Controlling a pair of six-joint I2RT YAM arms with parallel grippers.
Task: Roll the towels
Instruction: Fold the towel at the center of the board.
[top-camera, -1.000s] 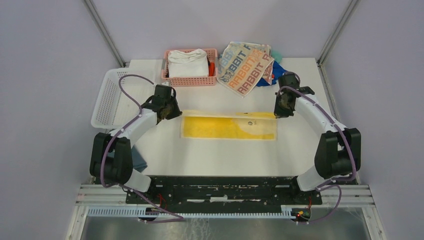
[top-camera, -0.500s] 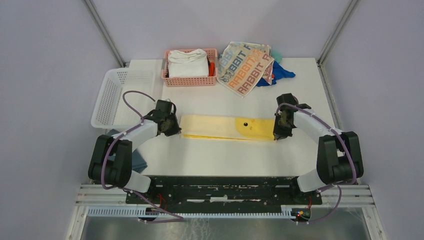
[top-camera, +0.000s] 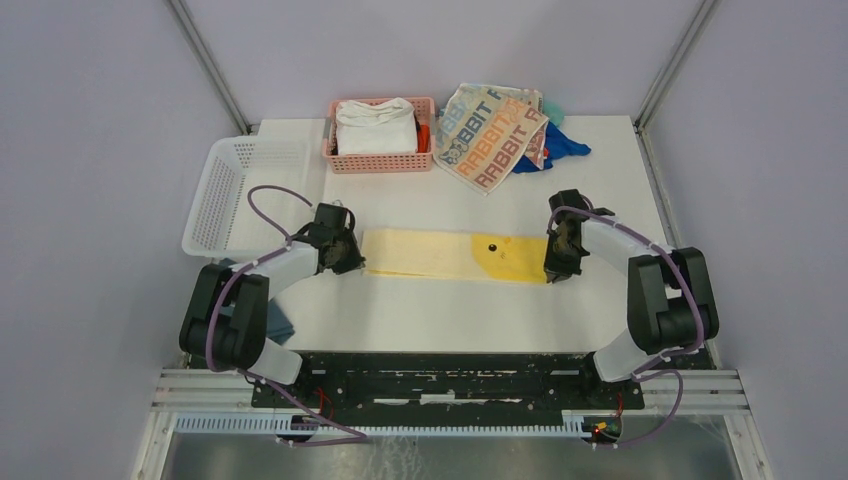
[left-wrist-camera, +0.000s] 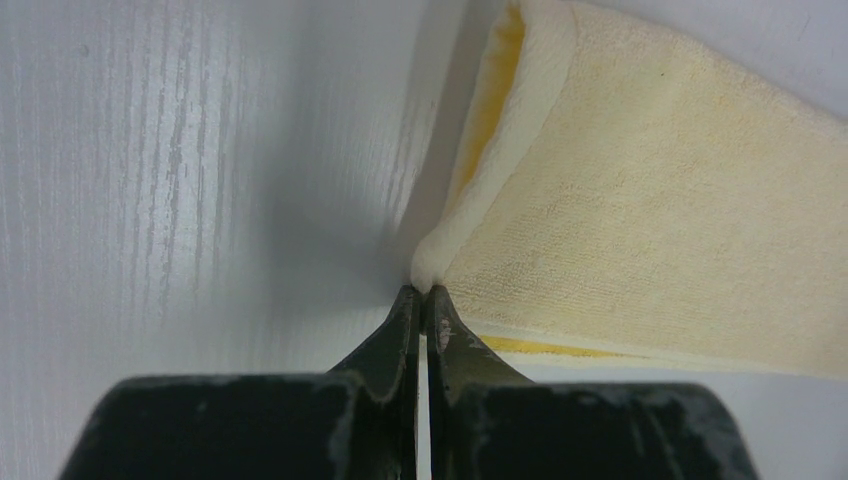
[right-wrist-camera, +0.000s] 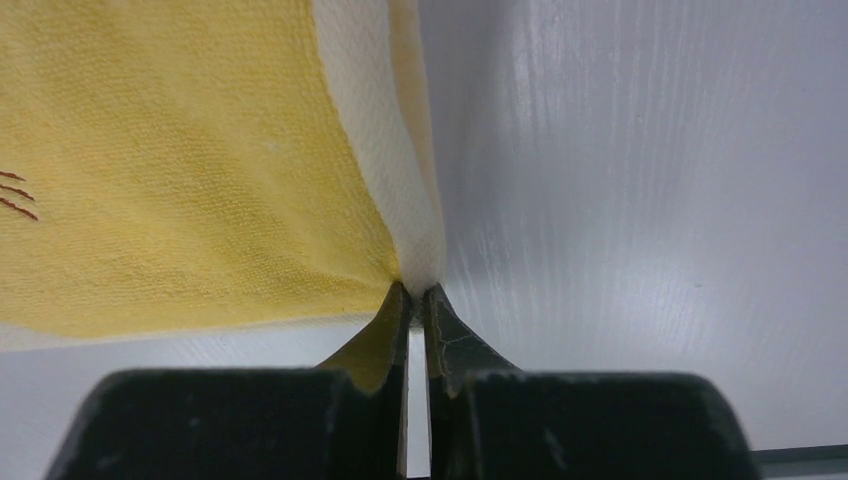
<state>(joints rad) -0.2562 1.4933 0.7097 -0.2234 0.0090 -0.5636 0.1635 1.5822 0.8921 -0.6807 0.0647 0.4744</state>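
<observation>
On table (top-camera: 610, 190): one yellow towel (top-camera: 430, 254), one RABBIT towel (top-camera: 492, 135), one pink basket (top-camera: 380, 163).

Looking down from above, both wrists cover their own tips, so the pinched corners of the yellow towel (top-camera: 430, 253) show only up close, at the left tool (left-wrist-camera: 421, 293) and the right tool (right-wrist-camera: 414, 289). There the cloth runs out past the edges. The dark dot (top-camera: 491, 246) on it is too small to name. A blue cloth (top-camera: 565, 145) lies mostly buried under the RABBIT towel (top-camera: 490, 135). A dark thing (top-camera: 281, 323) is half hidden behind the left arm (top-camera: 235, 320).
</observation>
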